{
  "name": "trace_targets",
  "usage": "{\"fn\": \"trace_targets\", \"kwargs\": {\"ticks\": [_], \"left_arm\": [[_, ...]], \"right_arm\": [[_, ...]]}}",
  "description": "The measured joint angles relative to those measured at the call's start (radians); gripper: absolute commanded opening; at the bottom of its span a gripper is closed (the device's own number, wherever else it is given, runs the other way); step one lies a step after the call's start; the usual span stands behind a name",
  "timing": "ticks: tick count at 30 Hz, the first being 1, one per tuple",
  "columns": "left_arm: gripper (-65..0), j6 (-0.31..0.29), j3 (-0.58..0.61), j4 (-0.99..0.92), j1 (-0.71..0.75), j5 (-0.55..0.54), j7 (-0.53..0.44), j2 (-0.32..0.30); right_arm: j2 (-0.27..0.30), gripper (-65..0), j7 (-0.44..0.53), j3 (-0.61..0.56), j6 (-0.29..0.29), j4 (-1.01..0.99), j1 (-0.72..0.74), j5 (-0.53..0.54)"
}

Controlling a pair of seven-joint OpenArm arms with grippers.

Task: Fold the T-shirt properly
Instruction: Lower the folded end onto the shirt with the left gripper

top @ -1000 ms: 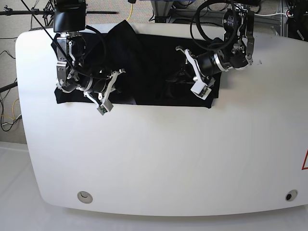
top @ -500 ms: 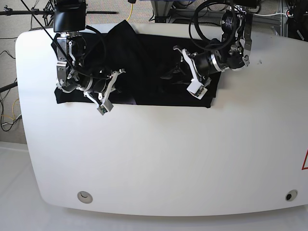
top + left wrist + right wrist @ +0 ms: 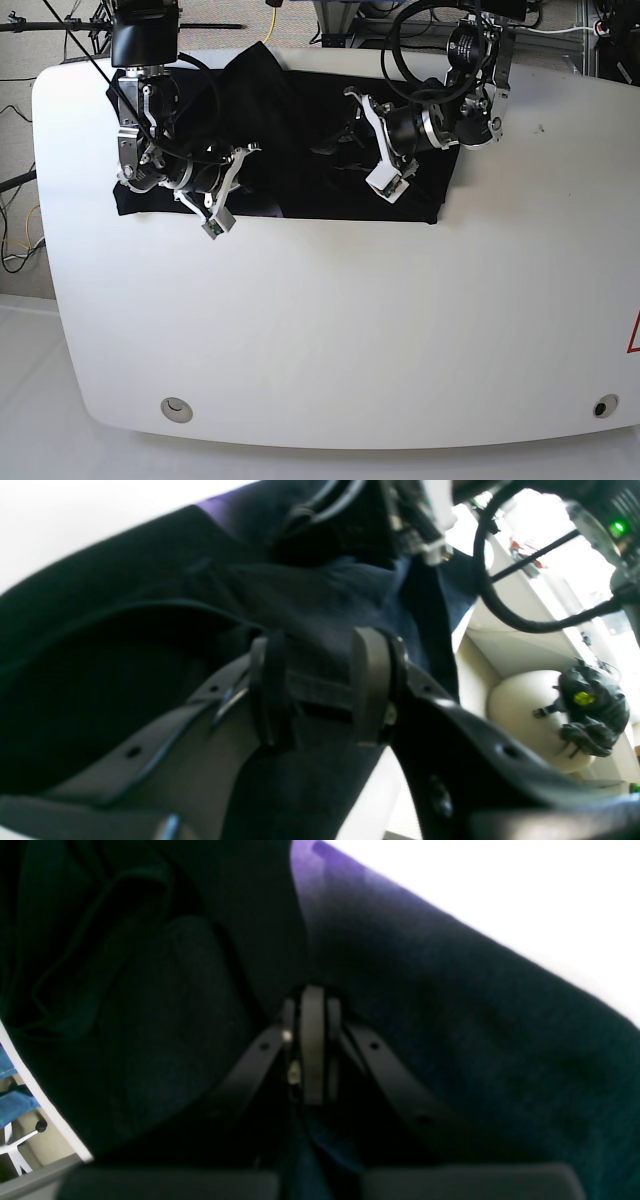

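The black T-shirt (image 3: 300, 110) lies spread along the back of the white table, plain side up, with a bunched fold at its far left. My left gripper (image 3: 350, 148) is over the shirt's right half. In the left wrist view my left gripper (image 3: 320, 690) is part open and empty, raised above the T-shirt (image 3: 125, 630). My right gripper (image 3: 240, 190) is at the shirt's near left edge. In the right wrist view my right gripper (image 3: 312, 1040) has its pads pressed together on the T-shirt (image 3: 475, 1015), where a purple strip (image 3: 320, 880) shows at the edge.
The white table (image 3: 350, 330) stretches in front of the shirt, with two small round holes (image 3: 176, 407) (image 3: 604, 407) near its front edge. A red mark (image 3: 633, 335) sits at the right edge. Cables and stands crowd the space behind the table.
My left gripper has moved left over the shirt, opening partway. My right arm has not moved.
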Motion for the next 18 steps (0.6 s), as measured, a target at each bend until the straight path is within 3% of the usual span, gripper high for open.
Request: {"fn": "trace_targets", "kwargs": {"ticks": [11, 18], "left_arm": [[-39.0, 0.0, -0.014, 0.028, -0.03, 0.023, 0.039, -0.032], [-42.8, 0.0, -0.016, 0.054, -0.052, 0.064, 0.043, -0.069]], "right_arm": [[0.0, -65.0, 0.004, 0.0, 0.001, 0.0, -0.001, -0.003], [0.0, -65.0, 0.004, -0.001, 0.001, 0.0, -0.001, 0.001]]}}
